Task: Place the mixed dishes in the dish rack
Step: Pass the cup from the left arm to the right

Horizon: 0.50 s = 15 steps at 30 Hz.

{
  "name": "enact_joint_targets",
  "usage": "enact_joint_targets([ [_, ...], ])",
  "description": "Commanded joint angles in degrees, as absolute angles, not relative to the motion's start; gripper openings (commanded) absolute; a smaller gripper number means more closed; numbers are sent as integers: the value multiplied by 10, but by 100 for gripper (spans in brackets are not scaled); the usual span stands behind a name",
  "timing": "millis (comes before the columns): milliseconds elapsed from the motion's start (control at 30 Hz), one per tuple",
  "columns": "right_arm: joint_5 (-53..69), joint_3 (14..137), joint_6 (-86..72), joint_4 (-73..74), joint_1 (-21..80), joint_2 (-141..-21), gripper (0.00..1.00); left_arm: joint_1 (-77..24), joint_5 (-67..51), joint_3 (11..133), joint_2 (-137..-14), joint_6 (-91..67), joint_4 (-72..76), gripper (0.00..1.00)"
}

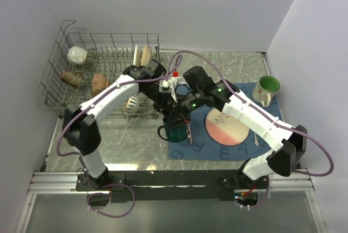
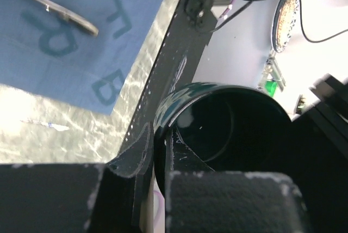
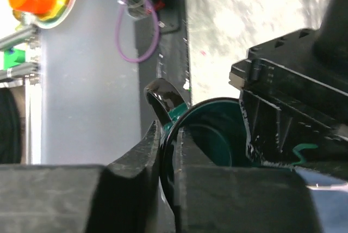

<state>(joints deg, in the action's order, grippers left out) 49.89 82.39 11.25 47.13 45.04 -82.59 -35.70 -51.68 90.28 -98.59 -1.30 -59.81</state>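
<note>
Glossy dark glaze caught the light on the dark green mug (image 1: 175, 130), seen at the left edge of the blue lettered placemat (image 1: 217, 152) on the grey marbled worktop (image 1: 136, 141), just in front of the dish rack (image 1: 58, 53). It hung in the air, well above the mat. Both arms met over it. The left claw (image 2: 160, 159) was clenched on the mug's thin wall, one matte black finger outside the rim and one inside. The right claw (image 3: 169, 147) pinched the rim in the same way, beside the curved handle (image 3: 163, 98). The mug's round mouth faced the wrist cameras, its inside smooth and dark.

A slim metal utensil (image 2: 60, 14) lay flat on the woven mat near the mug. Further right sat a round pink-and-cream plate (image 1: 227, 127) with a sprig design, and at the mat's far corner a white mug with a green inside (image 1: 267, 89). The rack, a grey wire basket with upright tines and tall sides, held a white mug (image 1: 77, 54) on its side, two brown bowls (image 1: 100, 83) tipped over and pale plates (image 1: 142, 54) standing on edge
</note>
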Motion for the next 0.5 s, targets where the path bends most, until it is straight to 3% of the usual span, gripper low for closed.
enact_joint_targets([
  [0,501,790,95,457,464,-821,0,-353,-627,976,-1011,-6,-575,1],
  [167,458,768,75,418,462,-789,0,-352,-610,962,-1001,-19,-553,3],
  [200,449,759,70,409,461,-784,0,-352,-587,962,-998,-28,-548,19],
  [233,440,755,56,384,462,-777,0,-348,-581,961,-992,-33,-544,25],
  [267,421,752,51,374,461,-763,0,-346,-576,962,-991,-39,-541,37],
  [333,398,744,32,340,459,-748,0,-338,-552,964,-983,-54,-529,70],
  [367,380,745,27,333,456,-735,0,-336,-548,962,-980,-66,-516,76],
  [433,368,749,12,317,444,-722,0,-325,-514,966,-968,-83,-497,99],
  [467,363,751,7,302,439,-710,0,-321,-508,966,-963,-103,-488,99],
])
